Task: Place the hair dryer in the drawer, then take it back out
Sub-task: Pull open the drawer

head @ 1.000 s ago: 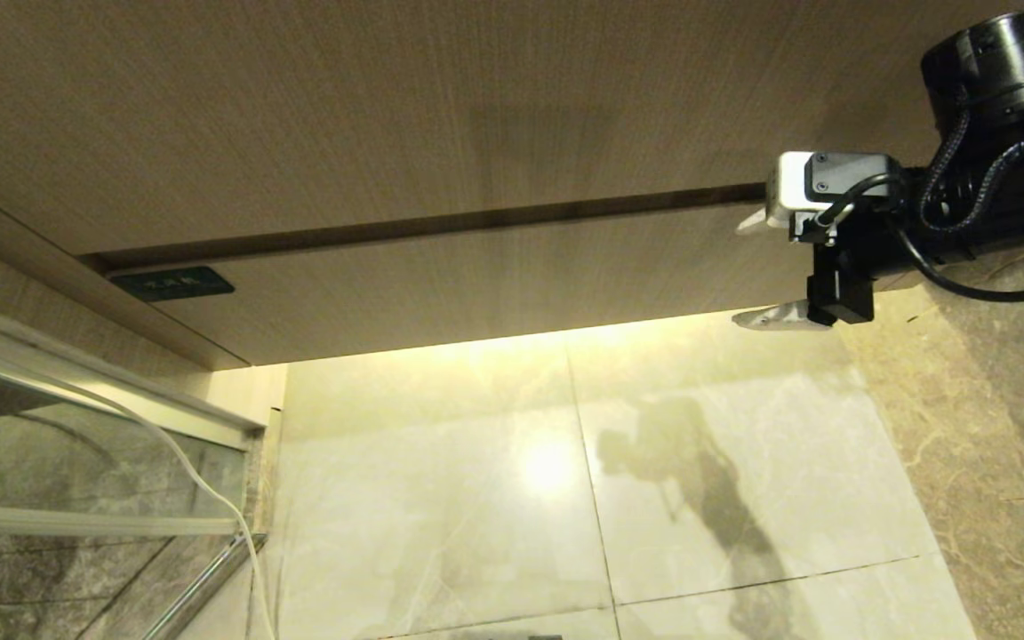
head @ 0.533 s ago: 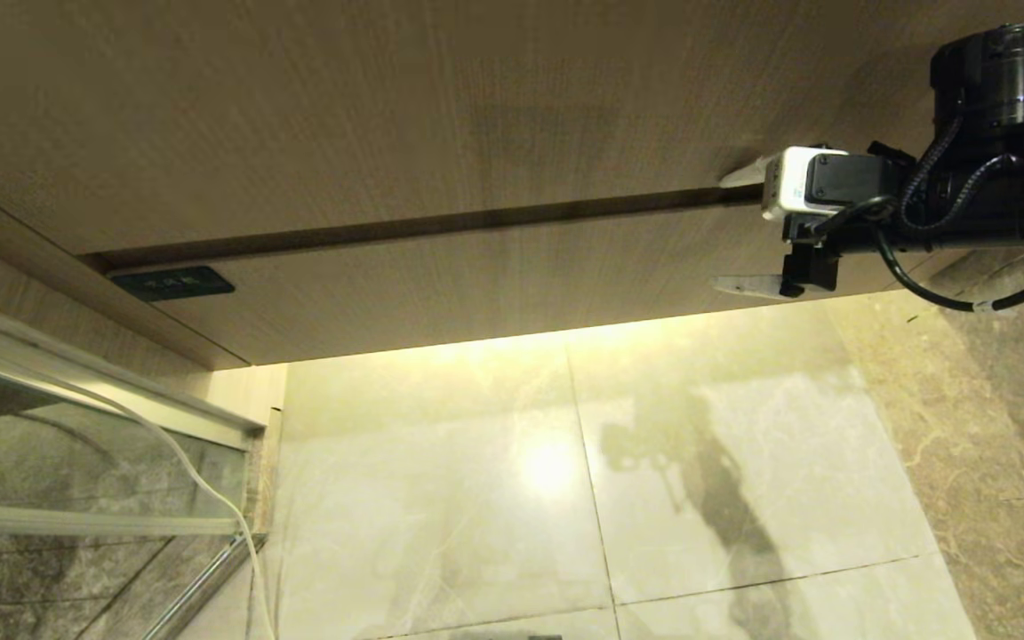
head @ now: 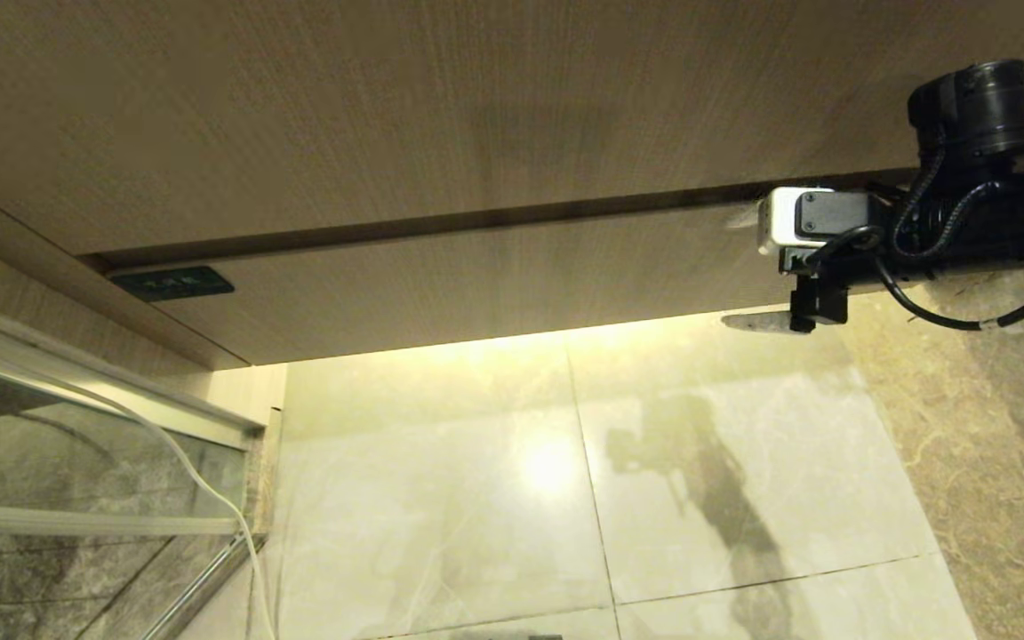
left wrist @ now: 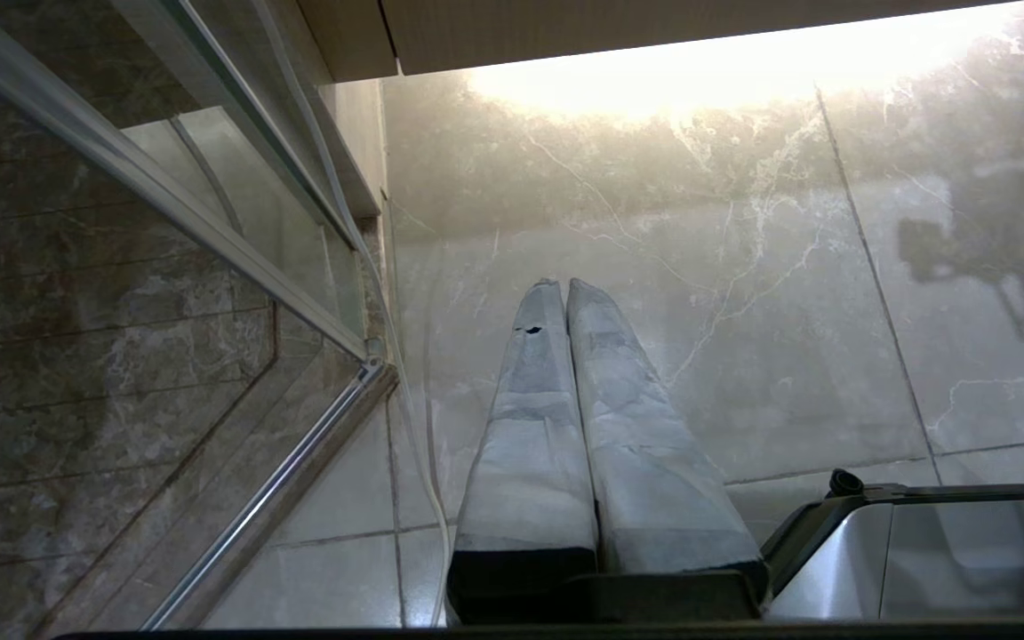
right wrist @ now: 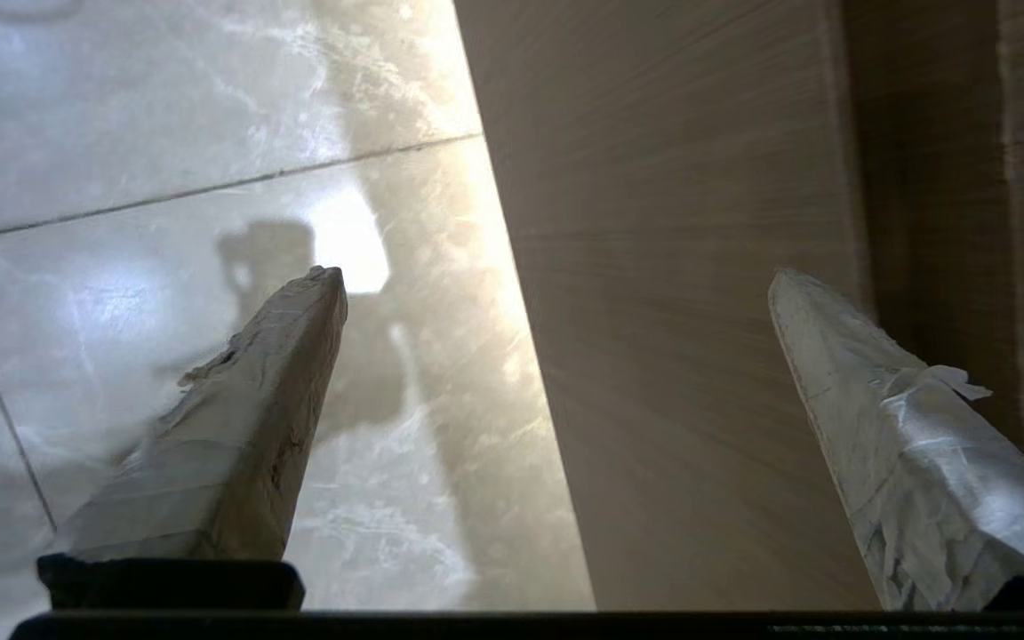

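Drawer point(head: 476, 284) shut, its low wood-grain front flush under the taller wood-grain panel point(head: 388, 107), small dark label point(head: 172, 284) at its left corner. Hair dryer not visible in any view; cannot tell where it lies. Right tool point(head: 748, 268) at the drawer's right end, fingers spread wide and empty, one finger point(right wrist: 885, 427) by the seam above the front, the other over the marble floor point(head: 565, 498). Left tool point(left wrist: 565, 289) hangs above the floor beside a glass shower door point(left wrist: 121, 267), fingers pressed together, holding nothing.
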